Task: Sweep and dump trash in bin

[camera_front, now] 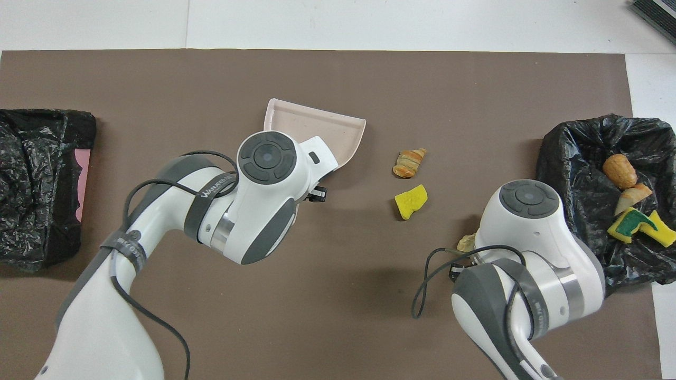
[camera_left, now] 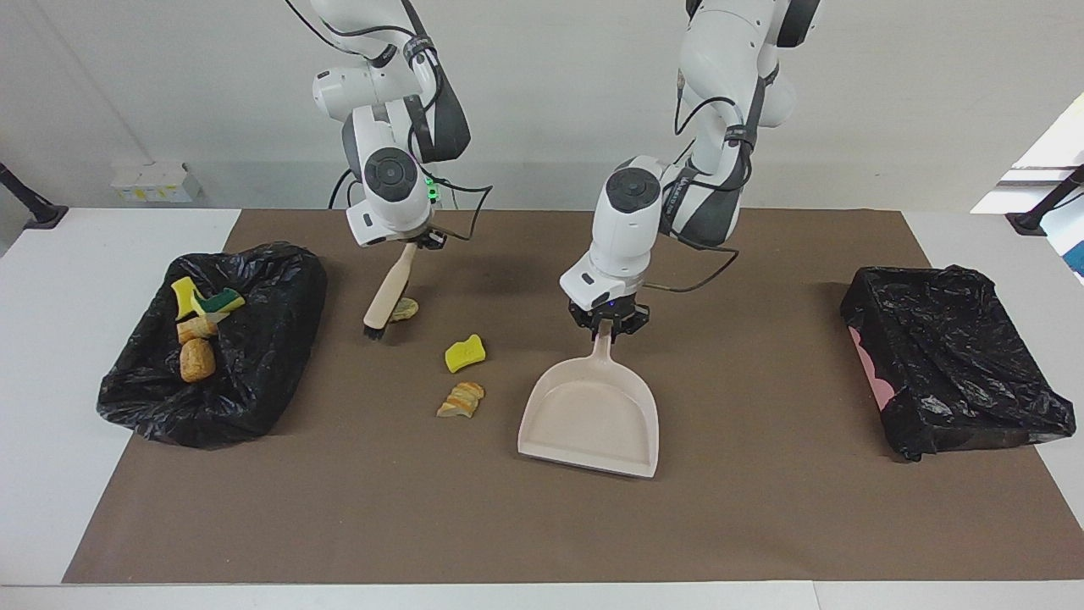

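My left gripper point(camera_left: 608, 326) is shut on the handle of the beige dustpan point(camera_left: 593, 415), whose mouth faces away from the robots and is turned askew point(camera_front: 317, 119). My right gripper point(camera_left: 412, 244) is shut on the wooden brush point(camera_left: 388, 292). The brush slants down so that its bristles point(camera_left: 374, 333) sit beside a tan lump of trash point(camera_left: 406, 309). A yellow sponge chunk point(camera_left: 465, 352) and a crusty lump point(camera_left: 462, 399) lie on the mat between brush and dustpan. From overhead I see the sponge point(camera_front: 411, 201) and crusty lump point(camera_front: 409, 162); the arms' hands cover both grippers there.
A black-bagged bin point(camera_left: 262, 339) at the right arm's end holds several scraps point(camera_left: 196, 360). A second black-bagged bin point(camera_left: 957, 356), with pink showing at its edge, stands at the left arm's end. A brown mat point(camera_left: 762, 525) covers the white table.
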Available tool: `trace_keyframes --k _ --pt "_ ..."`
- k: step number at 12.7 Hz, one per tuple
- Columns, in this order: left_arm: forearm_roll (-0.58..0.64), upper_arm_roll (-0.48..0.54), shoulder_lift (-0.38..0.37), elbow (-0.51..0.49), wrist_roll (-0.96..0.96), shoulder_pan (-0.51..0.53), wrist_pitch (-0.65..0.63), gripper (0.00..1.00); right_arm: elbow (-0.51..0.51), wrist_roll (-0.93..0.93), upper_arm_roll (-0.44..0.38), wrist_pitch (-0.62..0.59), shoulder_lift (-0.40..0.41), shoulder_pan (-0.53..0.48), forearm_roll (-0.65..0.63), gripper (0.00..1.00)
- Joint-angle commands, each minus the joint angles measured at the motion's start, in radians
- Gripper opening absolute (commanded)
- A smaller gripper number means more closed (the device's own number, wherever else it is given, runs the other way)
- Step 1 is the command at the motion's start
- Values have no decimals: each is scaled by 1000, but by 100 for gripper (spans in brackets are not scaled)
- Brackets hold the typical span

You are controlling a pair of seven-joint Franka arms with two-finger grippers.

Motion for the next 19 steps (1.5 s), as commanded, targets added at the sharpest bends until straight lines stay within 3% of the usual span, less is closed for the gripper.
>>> trace_keyframes --k 1,5,11,15,19 --pt "5 -3 -48 -17 179 30 -76 0 -231 -6 13 148 -162 -49 -28 0" --pt "5 -4 -49 -22 416 59 -90 0 -212 -20 19 287 -102 -23 -11 0" --pt "7 -3 -40 -5 806 72 -99 0 18 -92 19 302 71 74 102 0" --pt "8 -3 -46 -25 1044 73 -87 0 280 -110 17 146 185 80 78 0" --pt "59 -3 -77 -101 1051 40 -24 0 277 -179 11 140 183 16 0 0"
